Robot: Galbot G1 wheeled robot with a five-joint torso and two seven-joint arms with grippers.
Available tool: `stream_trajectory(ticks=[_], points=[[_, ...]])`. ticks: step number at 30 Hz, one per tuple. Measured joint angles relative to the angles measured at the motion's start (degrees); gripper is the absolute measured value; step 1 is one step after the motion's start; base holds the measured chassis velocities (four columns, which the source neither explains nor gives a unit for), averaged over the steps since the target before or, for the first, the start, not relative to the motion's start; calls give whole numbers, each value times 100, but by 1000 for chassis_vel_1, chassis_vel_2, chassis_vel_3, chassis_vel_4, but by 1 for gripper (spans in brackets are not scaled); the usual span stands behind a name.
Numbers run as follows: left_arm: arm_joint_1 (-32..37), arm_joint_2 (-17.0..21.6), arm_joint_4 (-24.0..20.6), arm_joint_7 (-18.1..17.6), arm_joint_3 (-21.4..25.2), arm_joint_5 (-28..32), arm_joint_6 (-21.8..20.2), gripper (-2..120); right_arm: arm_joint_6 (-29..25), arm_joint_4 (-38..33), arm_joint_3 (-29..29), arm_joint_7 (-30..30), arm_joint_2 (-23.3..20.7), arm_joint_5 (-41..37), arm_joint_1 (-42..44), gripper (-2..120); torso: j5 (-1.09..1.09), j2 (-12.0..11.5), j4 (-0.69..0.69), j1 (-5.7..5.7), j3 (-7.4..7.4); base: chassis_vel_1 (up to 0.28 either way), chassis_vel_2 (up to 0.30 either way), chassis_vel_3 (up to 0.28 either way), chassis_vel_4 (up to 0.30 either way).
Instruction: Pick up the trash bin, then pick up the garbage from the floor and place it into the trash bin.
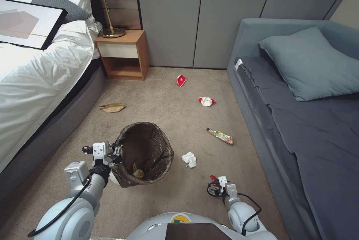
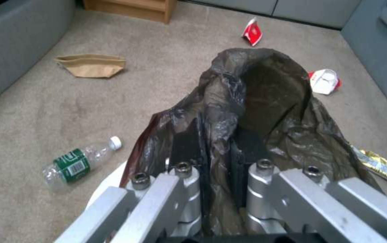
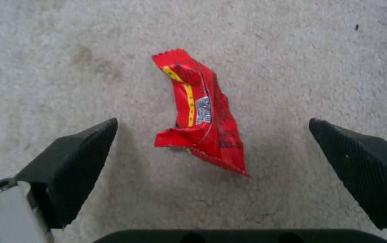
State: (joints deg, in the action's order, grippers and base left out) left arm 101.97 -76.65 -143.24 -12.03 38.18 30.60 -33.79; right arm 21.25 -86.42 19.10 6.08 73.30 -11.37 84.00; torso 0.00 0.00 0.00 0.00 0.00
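The left gripper [image 1: 116, 152] stays out of it, fingers clamped on the trash bin [image 1: 144, 154] rim at nine o'clock; right gripper [image 3: 211, 152], fingers apart, straddles a red wrapper [image 3: 200, 114] on the floor [image 1: 168, 105] (light, crinkly, probably slippery); pinch its middle.

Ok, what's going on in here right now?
The left tool is clamped on the rim of the small white trash bin with its dark brown bag liner, holding it. The right tool is open over a crumpled red wrapper on the tan carpet. More litter lies scattered around.
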Motion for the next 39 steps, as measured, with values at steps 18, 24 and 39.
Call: stream_trajectory(ticks=[18, 24, 39], points=[[-30, -6, 0, 2, -21, 15, -15, 8, -5, 58, -30, 68, 24, 14, -56, 97, 0, 0, 0, 0, 0, 0, 0, 0, 0], [-35, -1, 0, 4, -20, 16, -15, 8, -55, 93, 5, 55, 49, 41, -51, 79, 0, 1, 0, 0, 0, 0, 0, 0, 0], [-50, 3, 0, 8, -25, 19, -19, 8, -111, 144, 31, 36, 69, 66, -57, 37, 0, 1, -1, 0, 0, 0, 0, 0, 0]])
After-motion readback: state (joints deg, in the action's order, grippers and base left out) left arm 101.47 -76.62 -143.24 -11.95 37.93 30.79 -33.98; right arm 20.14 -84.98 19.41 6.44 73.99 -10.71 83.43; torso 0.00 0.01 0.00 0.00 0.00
